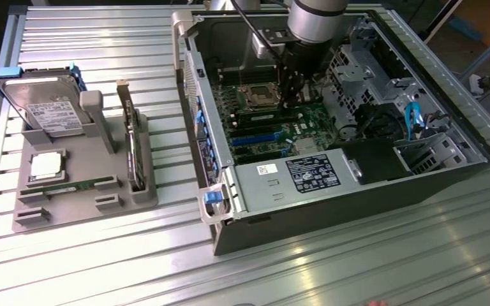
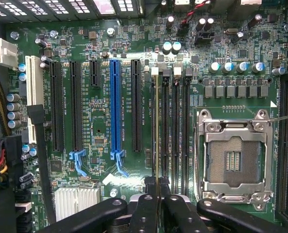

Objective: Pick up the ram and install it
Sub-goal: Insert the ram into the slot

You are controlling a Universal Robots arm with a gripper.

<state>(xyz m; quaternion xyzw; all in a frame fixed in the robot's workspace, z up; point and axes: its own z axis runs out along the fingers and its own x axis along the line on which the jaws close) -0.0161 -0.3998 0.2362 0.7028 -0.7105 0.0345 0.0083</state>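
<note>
My gripper (image 2: 158, 206) is shut on the ram (image 2: 157, 136), a thin green stick seen edge-on between the two black fingers (image 2: 144, 213). The ram runs along the outermost of the black memory slots (image 2: 175, 126) beside the empty processor socket (image 2: 233, 160). Whether it sits in that slot or hovers just over it I cannot tell. In the exterior view the gripper (image 1: 293, 95) reaches down into the open computer case (image 1: 228, 185), over the green motherboard (image 1: 270, 127). Another ram stick (image 1: 58, 189) lies on the grey holder (image 1: 83, 204) at the exterior view's left.
The grey holder also carries a hard drive (image 1: 49, 108), a square silver processor (image 1: 45, 164) and a dark expansion card (image 1: 133, 146) standing on edge. Inside the case are a blue card slot (image 2: 114, 107), a silver heatsink (image 2: 76, 201), cables (image 1: 411, 118) and the power supply (image 1: 300, 173).
</note>
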